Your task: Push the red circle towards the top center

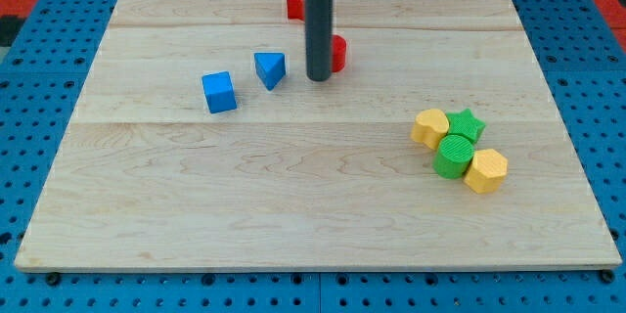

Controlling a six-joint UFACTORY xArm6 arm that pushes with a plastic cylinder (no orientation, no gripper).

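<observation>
In the camera view, our rod comes down from the top edge and my tip point(319, 78) rests on the wooden counter point(293, 205), a little above its middle. We carry no jaws at all — only the plain dark rod, so nothing is gripped.

Just at three o'clock of the tip, touching or nearly touching the rod, sits a red block point(338, 53); the rod hides its left part, so we cannot tell its shape for sure. At twelve o'clock of the tip, near the counter's top edge, a second red block point(293, 4) peeks out from behind the rod, also mostly hidden. Which of the two is the red circle we cannot tell.

At nine o'clock of the tip lies a blue triangle point(270, 68), and farther the same way a blue cube point(219, 92), the two apart.

Toward four o'clock, well apart from the tip, four blocks huddle in contact — a yellow block point(429, 128), a green star point(467, 124), a green round block point(454, 155) and a yellow hexagon point(486, 170).
</observation>
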